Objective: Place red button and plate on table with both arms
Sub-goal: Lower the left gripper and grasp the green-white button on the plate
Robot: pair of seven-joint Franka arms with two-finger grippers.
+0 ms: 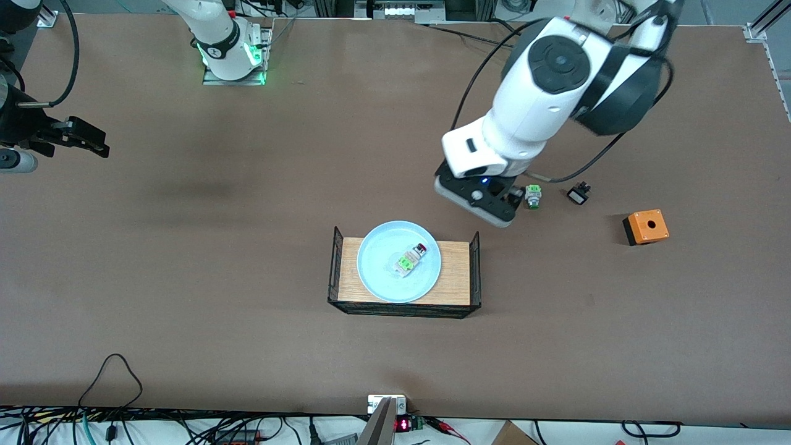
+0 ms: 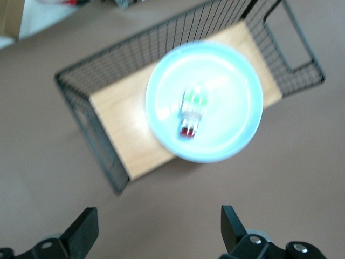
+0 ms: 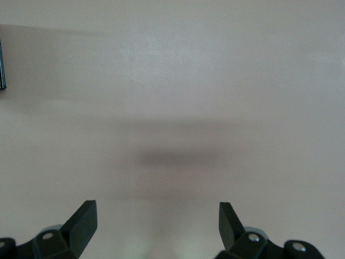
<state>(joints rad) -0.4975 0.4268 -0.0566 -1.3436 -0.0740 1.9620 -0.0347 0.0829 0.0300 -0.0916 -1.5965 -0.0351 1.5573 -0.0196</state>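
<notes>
The pale blue plate (image 1: 377, 272) sits on a small light-wood rack (image 1: 454, 272) with black wire sides, mid-table. The red button (image 1: 411, 258) lies on its side in the plate, red cap toward the arms' bases. My left gripper (image 1: 494, 210) hangs open and empty over the bare table, just off the rack's corner on the bases' side. In the left wrist view the plate (image 2: 232, 108) and red button (image 2: 193, 108) lie ahead of the open gripper (image 2: 159, 226). My right gripper (image 1: 93, 141) waits open and empty over bare table (image 3: 172, 108) at the right arm's end.
A similar switch with a green cap (image 1: 532, 196) lies right beside the left gripper. A small black-and-white part (image 1: 579, 194) and an orange box (image 1: 646, 227) lie toward the left arm's end. Cables run along the table's front edge.
</notes>
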